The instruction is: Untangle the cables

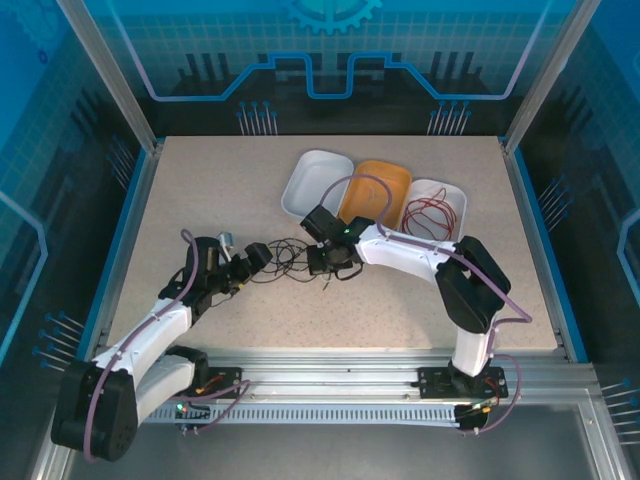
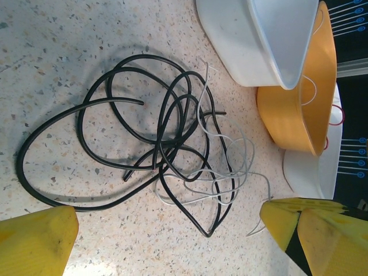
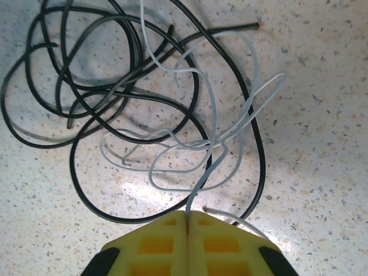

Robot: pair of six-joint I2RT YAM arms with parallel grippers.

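Cables: a black-and-white tangle lies on the counter near its middle, between the two hands. In the overhead view the left hand is at its 9 o'clock and the right hand at its 3 o'clock.
Right hand: pressed together, pinching a white wire that runs straight into the seam between the yellow fingers. It was probably gripped there because that strand leaves the heap at its edge and could be drawn clear.
Left hand: spread wide and holding nothing, low beside the heap. It is likely placed to pin or catch the black cable while the white one is pulled.
Trays: three sit at about 1 o'clock from the tangle. A red wire lies in the rightmost white tray, which suggests freed wires get sorted there.
Hidden: the pinched stretch of white wire disappears inside the seam. The right arm crosses over part of the orange tray, so its contents are unclear from above.
Hard to make out: which strand passes over which at the crossings. From overhead, the white wire barely shows against the speckled counter.
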